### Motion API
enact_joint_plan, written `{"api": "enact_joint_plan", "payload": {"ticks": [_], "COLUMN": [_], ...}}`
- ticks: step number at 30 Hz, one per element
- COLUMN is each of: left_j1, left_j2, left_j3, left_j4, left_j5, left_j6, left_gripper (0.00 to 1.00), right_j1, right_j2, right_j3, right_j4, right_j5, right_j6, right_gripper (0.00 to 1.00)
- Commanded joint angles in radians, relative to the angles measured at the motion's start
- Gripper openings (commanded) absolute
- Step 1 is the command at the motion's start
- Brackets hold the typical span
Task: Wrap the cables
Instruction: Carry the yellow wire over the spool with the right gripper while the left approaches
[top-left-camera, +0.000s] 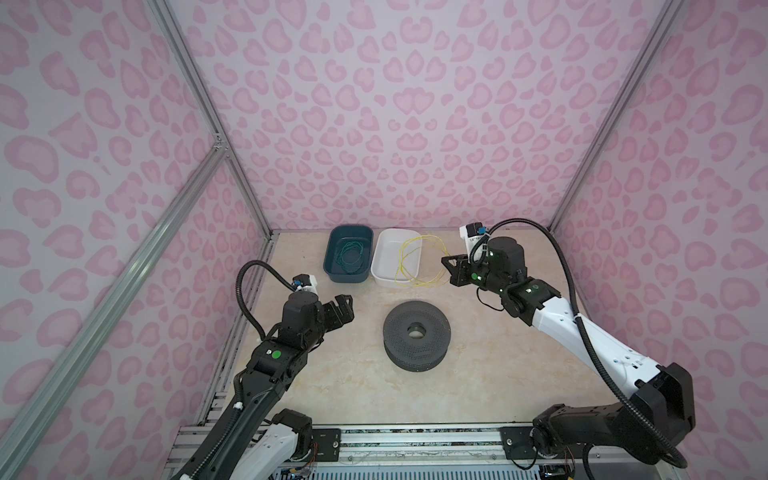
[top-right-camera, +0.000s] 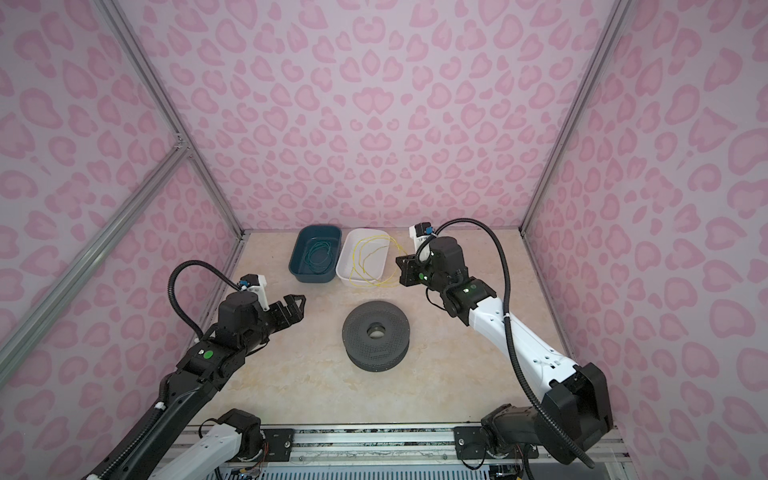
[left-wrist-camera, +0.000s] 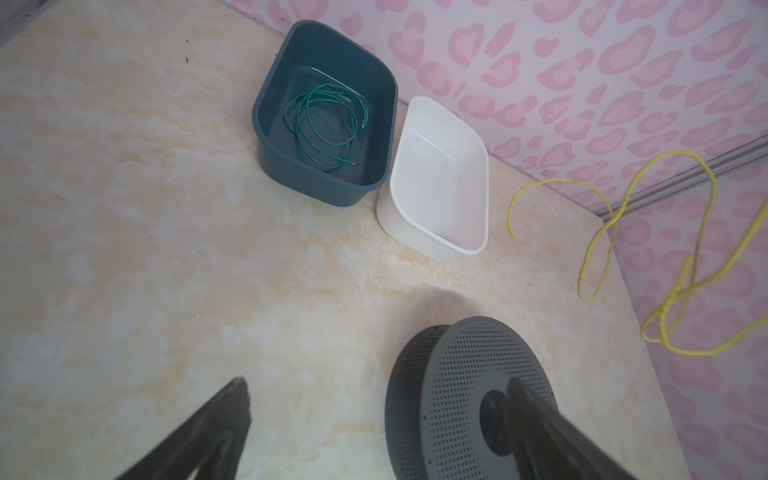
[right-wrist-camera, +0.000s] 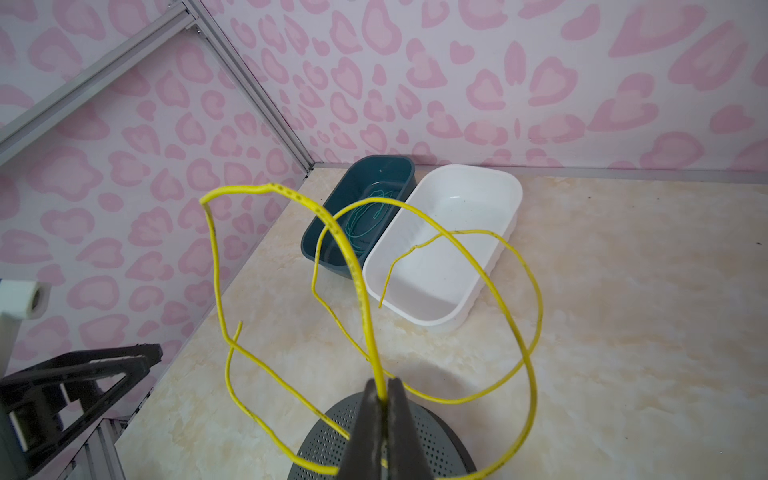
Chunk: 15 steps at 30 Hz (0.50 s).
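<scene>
Taking the grey perforated spool (top-left-camera: 434, 336) as the middle of the dial in a top view, the right gripper (top-left-camera: 448, 270) sits at about 1 o'clock, its jaws pinched tight on the yellow cable (right-wrist-camera: 361, 299). The right wrist view shows the wire clamped between the two fingertips. From that pinch the cable springs out in several loose, wide loops held in the air, reaching toward 12 o'clock across the near right rim of the white bin (left-wrist-camera: 399, 220). Whether the lowest loop touches the table (top-left-camera: 332, 374) I cannot tell. None of the wire is round the spool, which lies flat with its hub hole facing up. The white bin stands at 12 o'clock with the dark blue bin (left-wrist-camera: 291, 166) touching or just beside it at 11 o'clock, both against the back wall. A green cable (top-left-camera: 352, 257) lies coiled on the blue bin's floor. The left gripper (top-left-camera: 347, 307) hovers at 9 o'clock, near the spool but apart from it, its jaws spread wide with nothing between them.
</scene>
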<state>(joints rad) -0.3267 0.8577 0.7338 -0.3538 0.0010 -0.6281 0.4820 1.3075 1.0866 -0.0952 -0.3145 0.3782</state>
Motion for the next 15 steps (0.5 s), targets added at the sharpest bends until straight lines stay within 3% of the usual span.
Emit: {"api": "enact_joint_plan", "payload": {"ticks": [1,9,15], "left_j1": [0.017,-0.003,-0.095], "left_j2": [0.079,0.389,0.522], "left_j3": [0.02,0.119,0.194], "left_j4": [0.138,0.34,0.376], "left_j5": [0.198,0.516,0.524], "left_j6": [-0.007,-0.04,-0.011], "left_gripper": [0.97,0.84,0.83], "right_j1": [-0.003,-0.004,-0.003], "right_j2": [-0.076,-0.262,-0.351], "right_j3": [-0.074,-0.215,-0.3], "right_j4": [0.047,0.04,0.076], "right_j5": [0.007,-0.014,-0.03], "right_j6": [0.034,0.109,0.178], "right_gripper": [0.0,0.0,0.0]}}
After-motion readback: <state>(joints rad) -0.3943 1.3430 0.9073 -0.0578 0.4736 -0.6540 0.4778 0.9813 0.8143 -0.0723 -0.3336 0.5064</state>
